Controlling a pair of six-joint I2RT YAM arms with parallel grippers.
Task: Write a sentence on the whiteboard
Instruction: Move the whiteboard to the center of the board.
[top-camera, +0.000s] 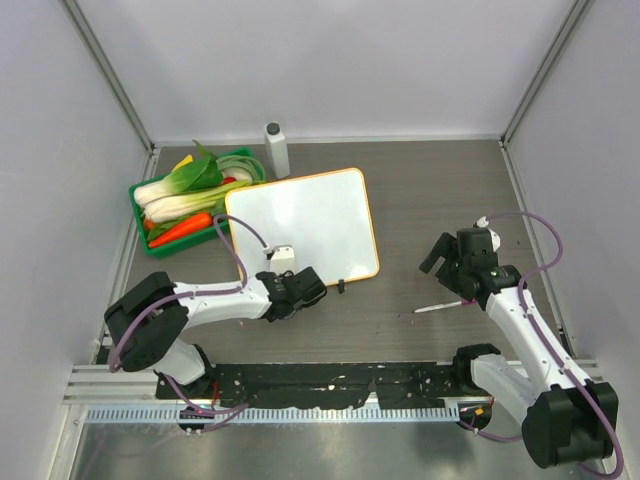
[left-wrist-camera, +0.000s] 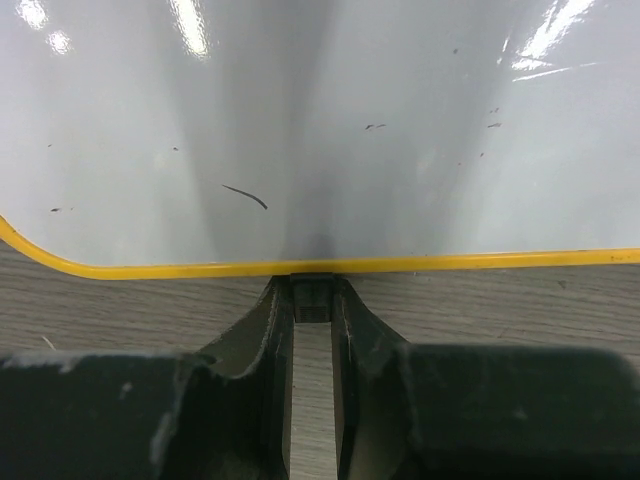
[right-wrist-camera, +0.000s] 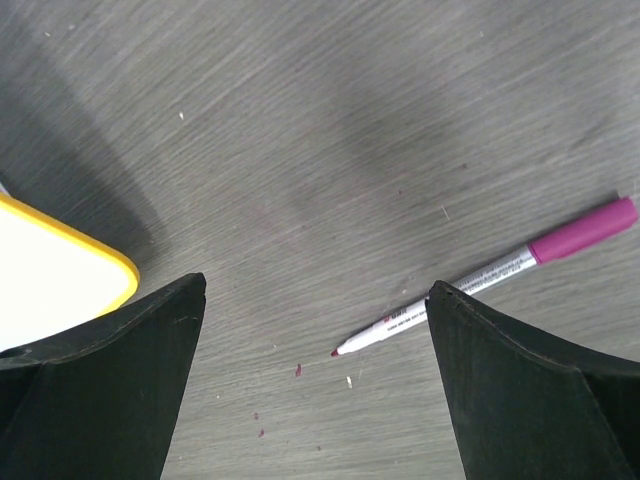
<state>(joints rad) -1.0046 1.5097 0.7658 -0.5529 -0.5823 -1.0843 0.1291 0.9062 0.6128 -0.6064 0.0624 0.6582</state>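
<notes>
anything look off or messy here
The marker lies uncapped on the table, right of the whiteboard, with a few pink ink specks on the wood by its tip. The whiteboard sits askew to the table edge and carries only small dark stray marks, no writing.

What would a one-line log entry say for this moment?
left gripper: closed on whiteboard foot | right gripper: open above marker lying on table | whiteboard: no writing yet

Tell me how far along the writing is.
Done: nothing; the whiteboard is blank apart from stray specks. In hand: left fingers pinch its foot; open right fingers hover over the uncapped marker. Left: grasp it, write the whole sentence.
</notes>
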